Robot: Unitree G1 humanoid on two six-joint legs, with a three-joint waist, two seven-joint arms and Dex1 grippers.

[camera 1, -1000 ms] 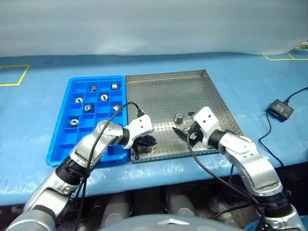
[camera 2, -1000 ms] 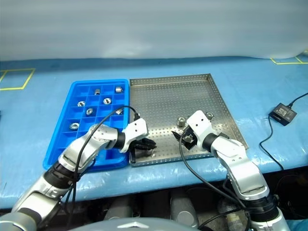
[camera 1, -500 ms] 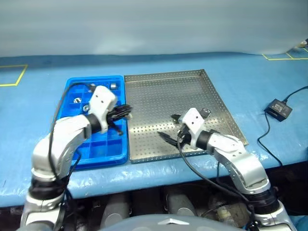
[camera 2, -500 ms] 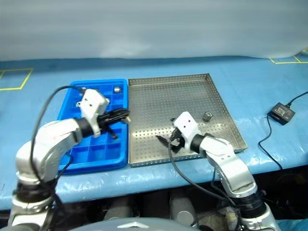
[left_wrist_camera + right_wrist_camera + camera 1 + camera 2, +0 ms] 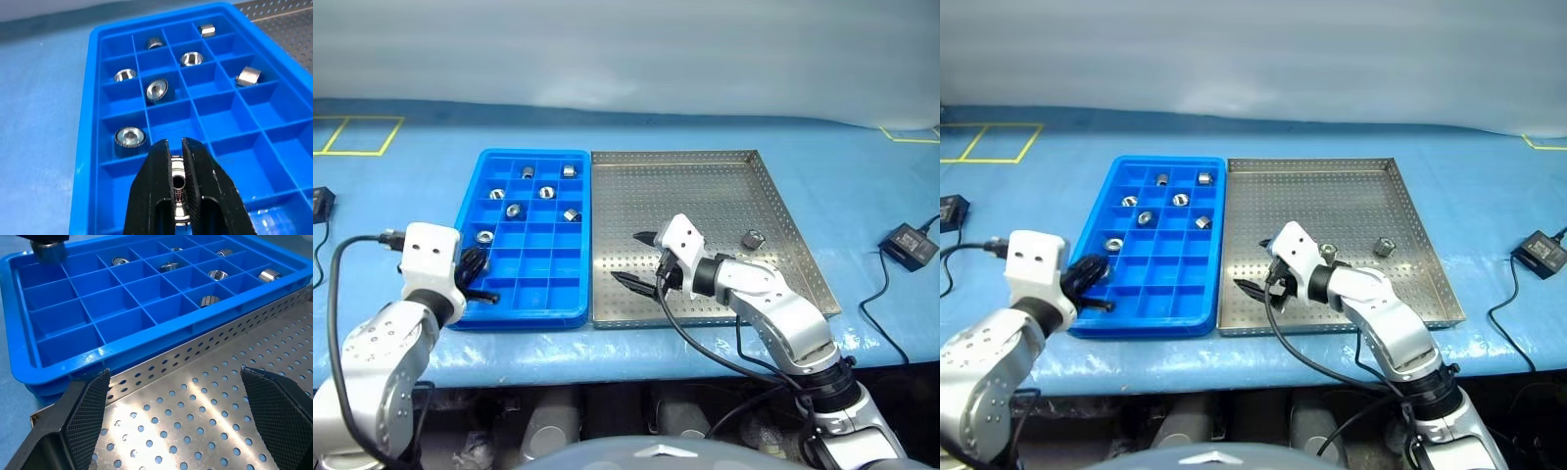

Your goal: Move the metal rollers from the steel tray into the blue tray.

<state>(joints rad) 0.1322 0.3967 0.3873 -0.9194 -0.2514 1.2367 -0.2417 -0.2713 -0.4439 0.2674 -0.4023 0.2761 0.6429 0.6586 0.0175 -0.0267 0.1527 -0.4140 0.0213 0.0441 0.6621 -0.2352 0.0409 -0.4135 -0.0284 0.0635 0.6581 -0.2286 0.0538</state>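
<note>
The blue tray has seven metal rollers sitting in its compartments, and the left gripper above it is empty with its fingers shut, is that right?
Not quite. The left gripper is not empty: the left wrist view shows its fingers shut on a metal roller, held over the blue tray. The rest stands: seven rollers lie in the tray's compartments.

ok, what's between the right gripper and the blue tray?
From the right gripper to the blue tray: only the bare perforated floor and low rim of the steel tray, no roller. Right wrist view shows it.
</note>
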